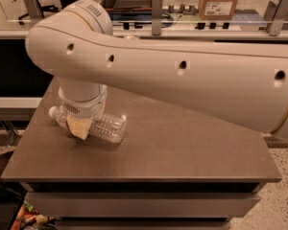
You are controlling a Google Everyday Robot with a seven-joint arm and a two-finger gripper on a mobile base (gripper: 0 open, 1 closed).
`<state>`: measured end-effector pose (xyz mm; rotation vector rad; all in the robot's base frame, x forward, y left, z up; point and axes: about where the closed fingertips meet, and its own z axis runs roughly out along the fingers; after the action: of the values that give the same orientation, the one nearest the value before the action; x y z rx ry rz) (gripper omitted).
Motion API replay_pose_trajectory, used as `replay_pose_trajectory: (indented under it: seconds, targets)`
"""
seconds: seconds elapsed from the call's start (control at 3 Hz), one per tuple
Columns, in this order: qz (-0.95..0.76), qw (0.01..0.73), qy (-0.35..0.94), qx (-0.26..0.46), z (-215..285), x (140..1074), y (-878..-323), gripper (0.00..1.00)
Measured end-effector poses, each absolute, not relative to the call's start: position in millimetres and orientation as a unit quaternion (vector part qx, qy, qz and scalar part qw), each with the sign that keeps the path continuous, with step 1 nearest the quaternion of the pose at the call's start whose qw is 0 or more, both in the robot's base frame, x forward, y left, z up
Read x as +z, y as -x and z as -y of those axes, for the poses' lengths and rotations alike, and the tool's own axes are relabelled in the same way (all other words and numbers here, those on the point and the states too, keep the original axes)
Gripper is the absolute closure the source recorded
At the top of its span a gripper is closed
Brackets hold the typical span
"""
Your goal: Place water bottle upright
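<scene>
The water bottle (107, 127) is clear and ribbed with a white cap. It lies on its side at the left of the dark table (182, 147), cap pointing left. My gripper (79, 126) hangs down from the big white arm and straddles the bottle near its neck. One tan finger (79, 128) shows in front of the bottle; the other is hidden behind it. The gripper looks shut on the bottle. The label is hidden by the gripper.
The white arm (192, 75) spans the view above the table's back. Behind it run a counter with metal posts (156, 13) and a cardboard box (220, 3). The table's front edge and a lower shelf (139, 202) are near the bottom.
</scene>
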<state>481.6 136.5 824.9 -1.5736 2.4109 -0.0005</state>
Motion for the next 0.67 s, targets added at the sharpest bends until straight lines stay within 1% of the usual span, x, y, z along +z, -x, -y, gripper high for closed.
replay_pose_trajectory:
  seconds: [0.67]
  targets:
    - [-0.826,0.139,0.546,0.004,-138.0,829.8,-482.8,1.0]
